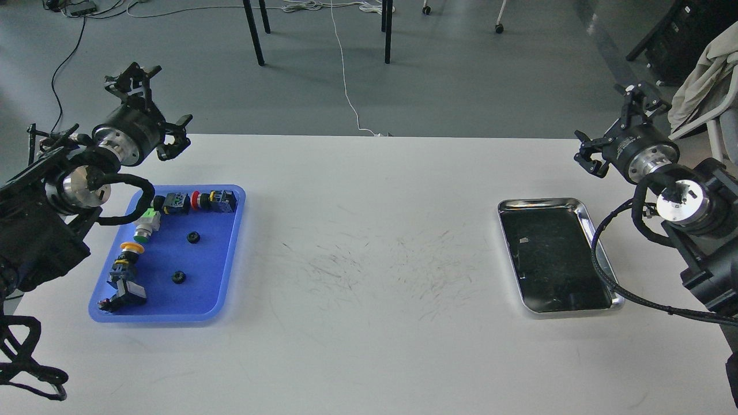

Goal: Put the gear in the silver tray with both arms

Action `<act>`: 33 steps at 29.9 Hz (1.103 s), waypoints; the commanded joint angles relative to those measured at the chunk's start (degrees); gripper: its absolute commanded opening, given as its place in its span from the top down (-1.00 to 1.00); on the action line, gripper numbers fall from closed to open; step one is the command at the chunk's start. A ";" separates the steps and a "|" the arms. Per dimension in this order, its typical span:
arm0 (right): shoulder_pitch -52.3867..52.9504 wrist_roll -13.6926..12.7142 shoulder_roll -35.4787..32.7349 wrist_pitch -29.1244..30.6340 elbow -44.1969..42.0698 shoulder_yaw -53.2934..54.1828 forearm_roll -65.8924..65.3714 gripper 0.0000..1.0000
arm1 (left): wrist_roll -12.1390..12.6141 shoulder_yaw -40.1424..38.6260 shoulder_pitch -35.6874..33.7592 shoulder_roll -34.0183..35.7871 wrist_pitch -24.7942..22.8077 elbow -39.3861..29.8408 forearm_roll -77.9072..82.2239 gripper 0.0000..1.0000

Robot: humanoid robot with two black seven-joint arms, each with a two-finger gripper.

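Head view. The gears are two small black toothed rings lying flat in my blue tray [228, 253] at the left end of the table [369, 357]: one gear [194, 236] near the tray's middle, the other gear [178, 277] nearer its front edge. Push-button switches [199, 202] line the tray's back and left edges.

The silver tray [587, 222] sits at the right end of the table and holds no gear.

My left gripper [151, 109] hovers above the back left corner of the table, fingers spread, holding nothing. My right gripper [614, 124] hovers above the back right corner, also spread and holding nothing.

Handling, as a judgement: each gear looks light, rigid and low-lying. Grip across the outer teeth from above. The tray floor probably lets it slide, so close squarely.
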 commanded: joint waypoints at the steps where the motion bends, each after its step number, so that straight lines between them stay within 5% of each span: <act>1: 0.00 0.06 0.00 0.03 -0.03 0.00 0.00 -0.98 | 0.00 0.00 0.00 -0.03 0.17 0.04 0.00 -0.98; 33: -0.26 0.41 0.53 -0.05 -0.03 0.09 0.00 -0.98 | 0.00 -0.09 0.00 -0.03 0.26 0.04 -0.09 -0.98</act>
